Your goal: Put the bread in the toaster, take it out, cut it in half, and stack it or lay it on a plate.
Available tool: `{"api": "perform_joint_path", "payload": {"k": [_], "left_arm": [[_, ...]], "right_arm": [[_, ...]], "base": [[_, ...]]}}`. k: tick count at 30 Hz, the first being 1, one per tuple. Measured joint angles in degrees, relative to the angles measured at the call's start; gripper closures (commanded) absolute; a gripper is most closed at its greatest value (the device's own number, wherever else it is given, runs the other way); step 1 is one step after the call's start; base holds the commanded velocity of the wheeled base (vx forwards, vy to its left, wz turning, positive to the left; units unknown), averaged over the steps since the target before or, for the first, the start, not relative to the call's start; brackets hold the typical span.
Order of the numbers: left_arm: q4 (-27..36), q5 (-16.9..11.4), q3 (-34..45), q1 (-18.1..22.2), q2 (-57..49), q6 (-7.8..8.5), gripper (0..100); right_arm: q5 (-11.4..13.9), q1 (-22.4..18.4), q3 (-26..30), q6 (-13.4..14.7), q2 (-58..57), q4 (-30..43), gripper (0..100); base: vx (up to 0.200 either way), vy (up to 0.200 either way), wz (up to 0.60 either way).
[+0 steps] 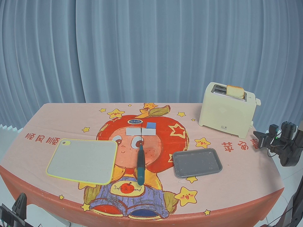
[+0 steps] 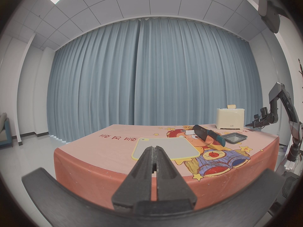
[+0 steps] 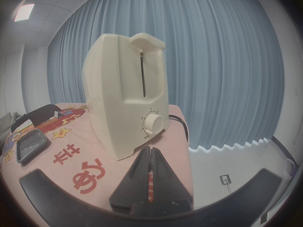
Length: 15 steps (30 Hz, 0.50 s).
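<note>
Bread (image 1: pixel 235 91) is sitting in the toaster (image 1: pixel 228 111), poking up out of the slot, up above and just past the right gripper (image 3: pixel 150 149). That gripper has its fingers pressed together on nothing and is moving slowly right at the toaster's control end, near it but not touching. From there the lever (image 3: pixel 147 42) is straight ahead and higher up, at the top of its track, with the dial (image 3: pixel 153 123) lower down and closer. So my read: the loading step looks done, but I can't tell whether the slice has been toasted and popped or the lever hasn't been pressed yet. Taking it out, cutting and plating are all left. The left gripper (image 2: pixel 154 150) is also closed and empty, hanging off the near edge of the table. The cutting board (image 1: pixel 82 160) is straight out ahead of it with nothing on it, and the knife (image 1: pixel 140 164) is further off toward its right. The dark tray (image 1: pixel 197 162), which I'm guessing is the plate, is between the knife and the right gripper, bare too. As for writing: the tablecloth (image 1: pixel 63 120) has big red characters on both sides plus small lettering in the cartoon, there's a little mark on the toaster's side, and there are numbers round the dial.
</note>
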State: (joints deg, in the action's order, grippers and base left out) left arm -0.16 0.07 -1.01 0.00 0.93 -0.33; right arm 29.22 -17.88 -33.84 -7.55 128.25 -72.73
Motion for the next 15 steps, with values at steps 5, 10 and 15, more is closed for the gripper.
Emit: {"api": "perform_joint_path", "payload": {"k": [5, 10, 15], "left_arm": [[0.0, 0.0, 0.0, 0.0, 0.0, 0.00, 100], [0.0, 0.0, 0.0, 0.0, 0.0, 0.00, 100], [0.0, 0.0, 0.0, 0.0, 0.0, 0.01, 100]], "right_arm": [[-0.2, 1.0, -0.7, 0.5, 1.0, -0.2, 100], [-1.9, 1.4, -2.2, 3.2, 2.0, -0.3, 100], [-3.5, 2.1, -3.5, 5.1, 2.7, -0.3, 100]], "base": [[0.000, 0.000, 0.00], [0.000, 0.000, 0.00], [0.000, 0.000, 0.00]]}}
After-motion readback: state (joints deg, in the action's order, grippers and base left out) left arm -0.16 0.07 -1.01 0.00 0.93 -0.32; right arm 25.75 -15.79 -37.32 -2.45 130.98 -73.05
